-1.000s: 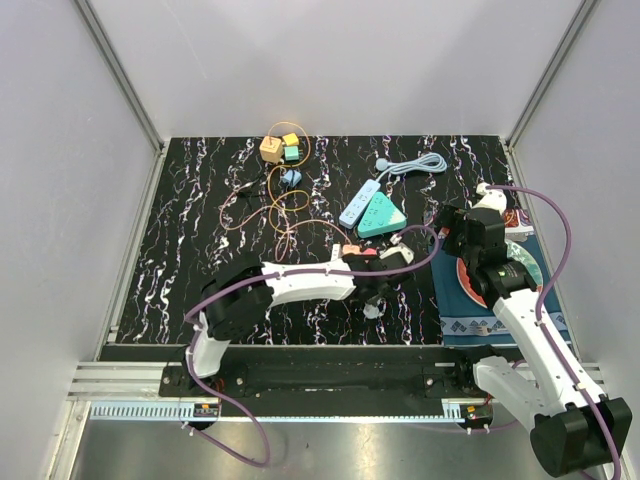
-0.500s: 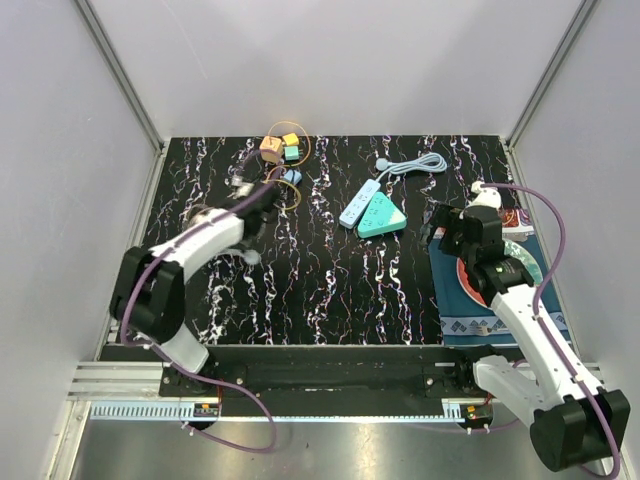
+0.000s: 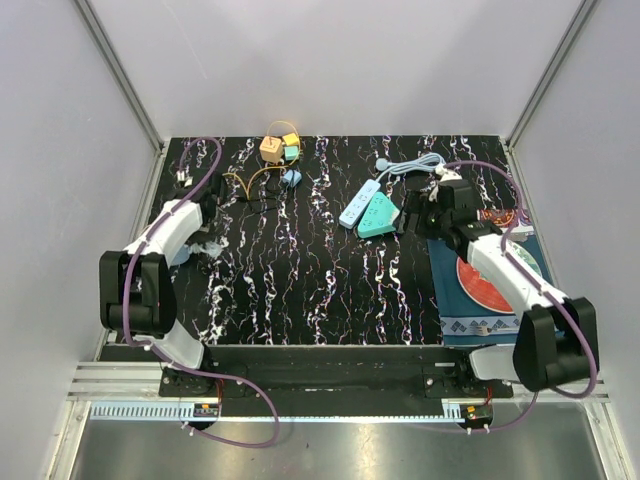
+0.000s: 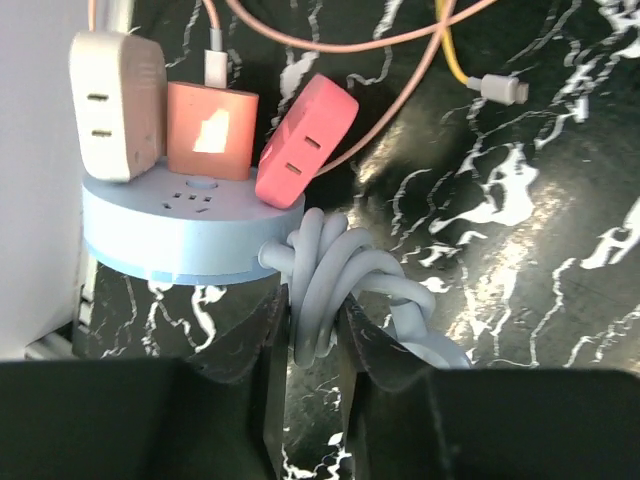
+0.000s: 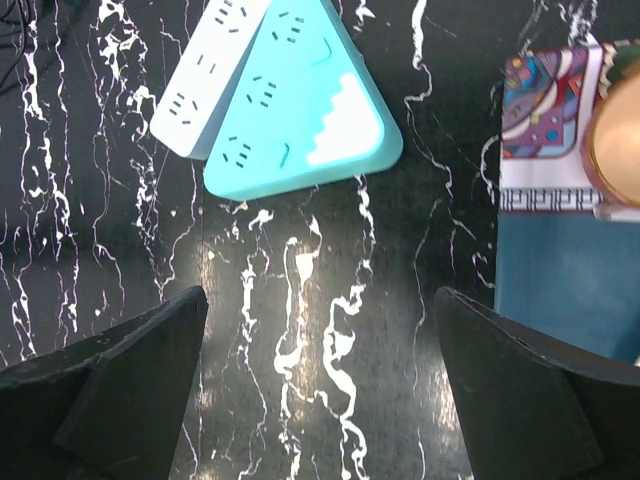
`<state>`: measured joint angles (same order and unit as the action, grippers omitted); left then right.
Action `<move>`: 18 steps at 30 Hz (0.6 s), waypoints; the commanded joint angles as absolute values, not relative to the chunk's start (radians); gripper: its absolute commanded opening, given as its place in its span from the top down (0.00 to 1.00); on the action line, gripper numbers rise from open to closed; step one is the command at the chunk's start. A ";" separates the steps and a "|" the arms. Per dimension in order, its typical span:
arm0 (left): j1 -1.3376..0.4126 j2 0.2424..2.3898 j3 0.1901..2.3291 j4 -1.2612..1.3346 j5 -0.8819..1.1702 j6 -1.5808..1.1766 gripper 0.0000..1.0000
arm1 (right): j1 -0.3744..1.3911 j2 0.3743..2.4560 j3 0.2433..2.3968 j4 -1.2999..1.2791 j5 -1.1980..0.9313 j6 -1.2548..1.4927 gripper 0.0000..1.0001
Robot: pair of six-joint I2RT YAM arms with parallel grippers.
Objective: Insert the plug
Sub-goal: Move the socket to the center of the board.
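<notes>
Left wrist view: the left pincer [image 4: 315,335] is clamped on the coiled grey-blue cord [image 4: 330,275] of the round blue power strip [image 4: 170,235], by the left wall.
Strip sockets: a white adapter [image 4: 112,100], an orange adapter [image 4: 212,128] and a pink adapter [image 4: 305,140] sit plugged in side by side.
Plug: the white cable plug [image 4: 497,87] lies loose on the bench [image 4: 520,250], right of the strip and apart from it.
Right pincer [image 5: 320,295]: its fingers are spread wide and hold nothing, over bare bench on the near side of the teal triangular power strip [image 5: 300,110].
White power strip [image 5: 205,80]: touches the triangular one's left edge.
</notes>
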<state>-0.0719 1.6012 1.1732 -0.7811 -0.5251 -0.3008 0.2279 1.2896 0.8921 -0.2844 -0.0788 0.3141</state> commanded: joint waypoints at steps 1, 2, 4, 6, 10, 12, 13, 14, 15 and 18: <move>-0.080 1.597 1.197 -0.684 -0.453 -0.264 0.72 | 0.225 1.390 1.000 -0.181 -0.112 0.252 0.00; -0.080 1.598 1.193 -0.684 -0.451 -0.264 0.69 | 0.225 1.414 1.015 -0.176 -0.110 0.242 0.00; -0.080 1.595 1.192 -0.684 -0.449 -0.268 0.59 | 0.225 1.491 1.072 -0.170 -0.097 0.220 0.00; -0.080 1.589 1.193 -0.689 -0.439 -0.268 0.46 | 0.224 1.570 1.113 -0.169 -0.089 0.203 0.00; -0.080 1.539 1.195 -0.696 -0.416 -0.273 0.26 | 0.225 1.698 1.247 -0.160 -0.087 0.149 0.00; -0.080 1.488 1.190 -0.695 -0.405 -0.284 0.21 | 0.225 1.777 1.296 -0.163 -0.089 0.130 0.00; -0.080 1.467 1.187 -0.686 -0.403 -0.287 0.15 | 0.225 1.805 1.342 -0.164 -0.087 0.114 0.01; -0.080 1.425 1.180 -0.680 -0.403 -0.290 0.11 | 0.224 1.857 1.367 -0.169 -0.092 0.103 0.00; -0.080 1.404 1.174 -0.669 -0.391 -0.293 0.09 | 0.224 1.883 1.391 -0.179 -0.109 0.092 0.00; -0.080 1.324 1.147 -0.635 -0.367 -0.291 0.05 | 0.225 1.980 1.475 -0.204 -0.118 0.042 0.00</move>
